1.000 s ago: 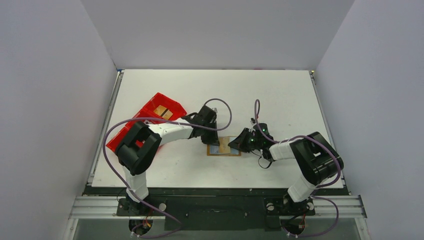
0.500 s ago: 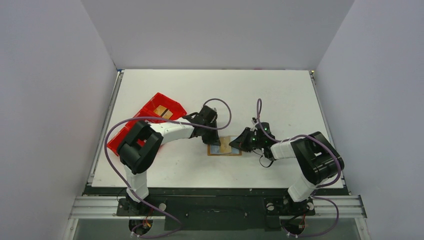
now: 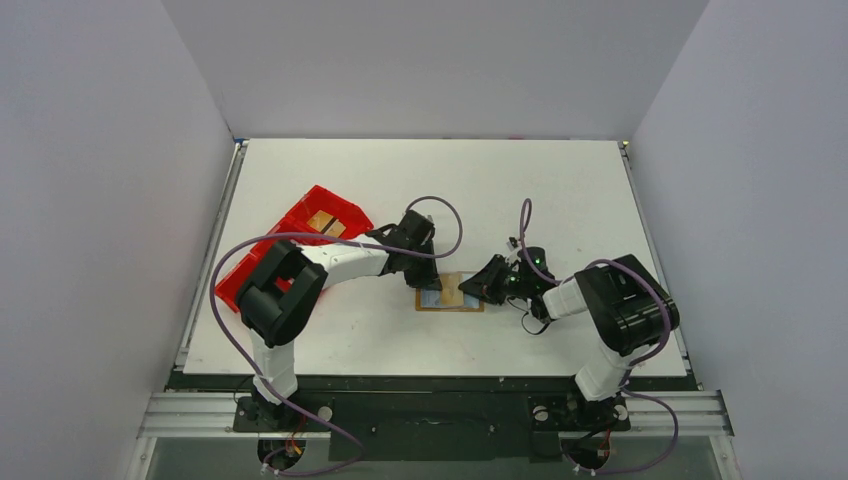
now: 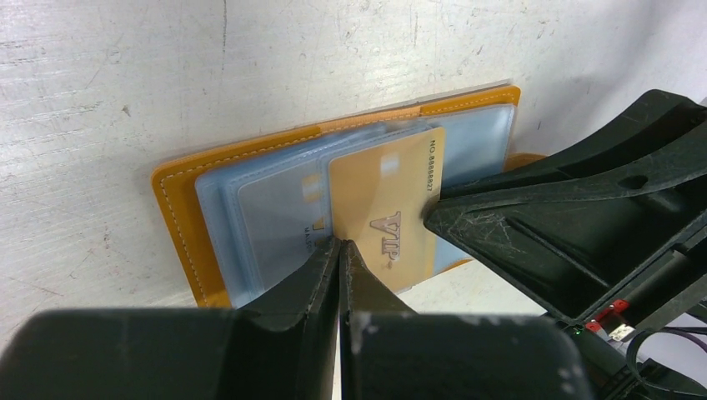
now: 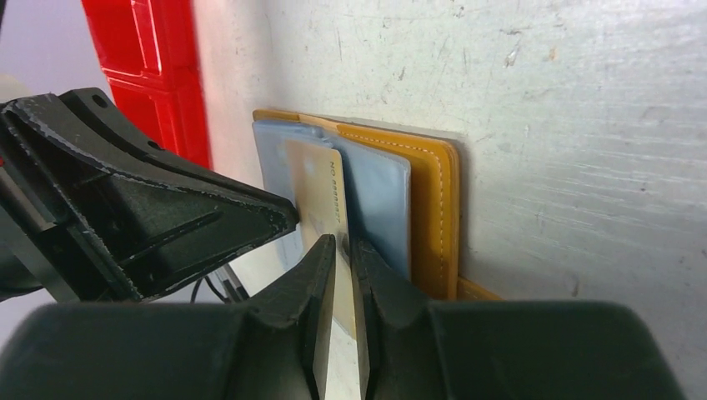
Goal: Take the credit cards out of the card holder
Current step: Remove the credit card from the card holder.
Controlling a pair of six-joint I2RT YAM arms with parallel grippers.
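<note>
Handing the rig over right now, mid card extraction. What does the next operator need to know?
Left gripper: shut, tips down on the open card holder's blue-grey sleeves beside the gold VIP card.
Right gripper: slightly open at that card's edge.
Holder lies flat on the table, near the red tray.
Done: card looks partly out.
Left: pull it free, then check the other sleeves.

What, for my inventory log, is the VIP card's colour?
The VIP card is gold; clearest in the left wrist view.

A red tray (image 3: pixel 292 222) sits at the white table's (image 3: pixel 560 190) left edge.
</note>
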